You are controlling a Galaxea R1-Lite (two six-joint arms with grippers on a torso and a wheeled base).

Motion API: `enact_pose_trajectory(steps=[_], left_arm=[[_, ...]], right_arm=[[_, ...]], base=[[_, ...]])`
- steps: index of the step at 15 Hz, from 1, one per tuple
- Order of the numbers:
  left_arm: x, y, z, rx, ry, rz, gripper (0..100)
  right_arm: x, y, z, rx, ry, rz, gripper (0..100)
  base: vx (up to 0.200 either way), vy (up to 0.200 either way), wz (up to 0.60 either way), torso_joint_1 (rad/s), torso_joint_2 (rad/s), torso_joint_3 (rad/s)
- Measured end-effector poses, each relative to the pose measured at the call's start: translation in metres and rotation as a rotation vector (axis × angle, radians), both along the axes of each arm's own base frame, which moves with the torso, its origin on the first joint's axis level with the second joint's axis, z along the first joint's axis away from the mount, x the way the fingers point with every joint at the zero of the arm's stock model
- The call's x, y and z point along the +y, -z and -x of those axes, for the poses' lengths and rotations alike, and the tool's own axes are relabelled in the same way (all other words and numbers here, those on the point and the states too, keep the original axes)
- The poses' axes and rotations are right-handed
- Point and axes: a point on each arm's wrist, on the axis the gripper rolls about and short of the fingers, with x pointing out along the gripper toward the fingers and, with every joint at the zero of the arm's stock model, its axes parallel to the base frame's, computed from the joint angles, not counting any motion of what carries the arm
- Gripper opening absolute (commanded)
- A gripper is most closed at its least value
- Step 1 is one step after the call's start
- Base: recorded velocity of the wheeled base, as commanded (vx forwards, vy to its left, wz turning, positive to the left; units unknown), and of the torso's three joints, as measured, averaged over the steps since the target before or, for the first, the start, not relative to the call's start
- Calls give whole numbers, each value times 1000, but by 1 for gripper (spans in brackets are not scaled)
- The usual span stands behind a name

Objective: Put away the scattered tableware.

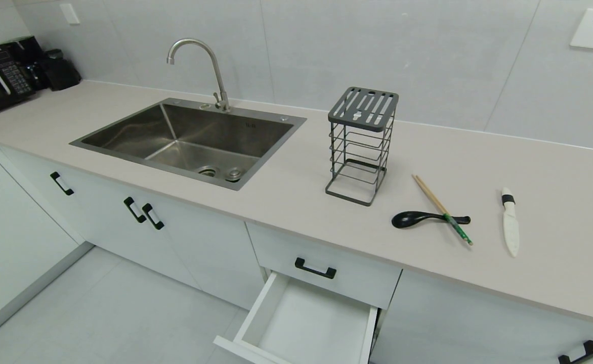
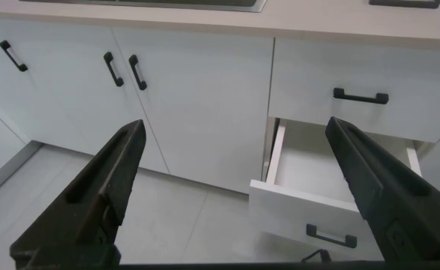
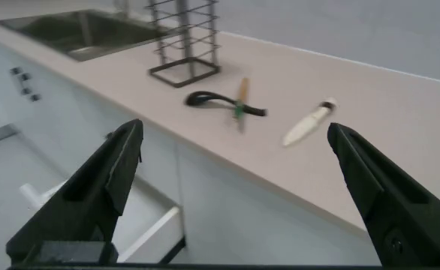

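- Where the desk (image 1: 286,192) runs to the right of the one wire rack (image 1: 361,144), three kinds of tableware are seen lying loose: one black spoon (image 1: 418,218), one pair of chopsticks (image 1: 440,207) and one white knife (image 1: 510,227).
- The two chopsticks are laid side by side across the spoon's handle, touching it.
- The knife is set apart to the right of them, with a black band near one end.
- One sink (image 1: 124,132) with one faucet (image 1: 210,60) is set into the desk left of the rack.
- One drawer (image 1: 251,309) is seen pulled open below the desk edge.
- The left tool (image 2: 235,126) is spread wide with nothing held, before the cupboard doors (image 2: 197,90).
- The right tool (image 3: 235,127) is likewise spread wide with nothing gripped, off the desk edge and facing the spoon, chopsticks and knife.
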Motion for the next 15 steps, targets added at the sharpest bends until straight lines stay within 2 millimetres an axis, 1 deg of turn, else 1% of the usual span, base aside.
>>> enact_pose_trajectory(steps=[2, 3, 5, 10, 12, 15], left_arm=[[0, 0, 0, 0, 0, 0, 100], [0, 0, 0, 0, 0, 0, 100], [0, 0, 0, 0, 0, 0, 100], [0, 0, 0, 0, -1, 0, 100], [0, 0, 0, 0, 0, 0, 100], [0, 0, 0, 0, 0, 1, 100]], right_arm=[[2, -21, -17, 79, -95, 19, 100], [3, -28, -27, 121, -120, 28, 100], [4, -36, -50, 210, -151, 42, 100], [8, -41, -94, 362, -195, 54, 100], [13, -41, -113, 419, -201, 66, 100], [28, -36, -145, 480, -212, 95, 100]], base=[[0, 0, 0, 0, 0, 0], [0, 0, 0, 0, 0, 0], [0, 0, 0, 0, 0, 0], [0, 0, 0, 0, 0, 0], [0, 0, 0, 0, 0, 0], [0, 0, 0, 0, 0, 0]])
